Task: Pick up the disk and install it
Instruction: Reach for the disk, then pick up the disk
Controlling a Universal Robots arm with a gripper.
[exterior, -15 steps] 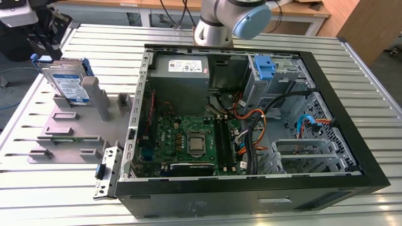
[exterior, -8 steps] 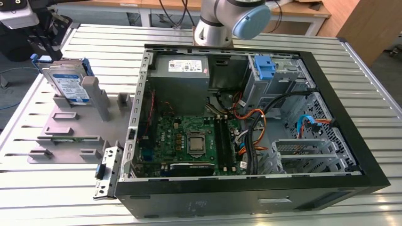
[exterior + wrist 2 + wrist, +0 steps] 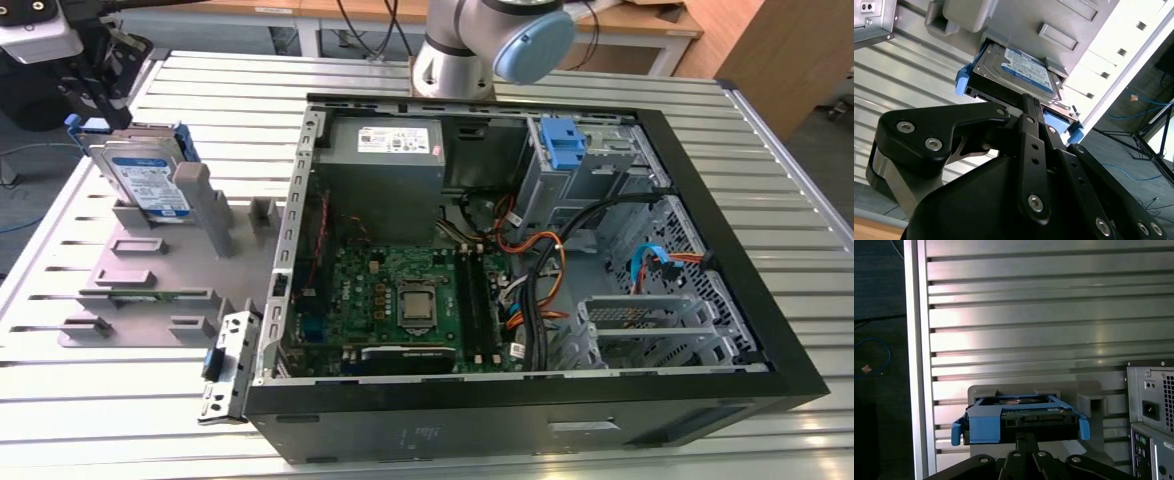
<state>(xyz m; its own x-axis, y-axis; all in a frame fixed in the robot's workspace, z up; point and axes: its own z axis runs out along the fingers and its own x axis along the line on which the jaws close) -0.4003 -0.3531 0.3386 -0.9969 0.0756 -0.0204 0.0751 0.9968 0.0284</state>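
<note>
Slats of aluminium form the worktop [image 3: 160, 420], which carries an open computer case [image 3: 534, 425] and, on the exterior view's left of it, a grey holder [image 3: 147, 275]. The disk [image 3: 144, 182] [image 3: 1019, 70] [image 3: 1024, 415] stands on edge in a slot at the end of that holder farther from the camera, with its white-and-blue label showing and its blue rails along the sides. It is well apart from the case. The hand [image 3: 1027, 99] [image 3: 1026, 436] hangs right at the disk's upper end. In both wrist views its two fingers [image 3: 1030, 130] are drawn together with no visible gap. Their tips meet at the middle of the disk's near end, between the blue rail corners. They reach around neither side of the disk, and they pinch no part of it. Inside the case lie a green motherboard [image 3: 400, 300] and a grey power supply [image 3: 384, 150], the latter close to the arm [image 3: 461, 50]. A blue-tabbed drive bay [image 3: 563, 145] sits in the far corner on the exterior view's right.
</note>
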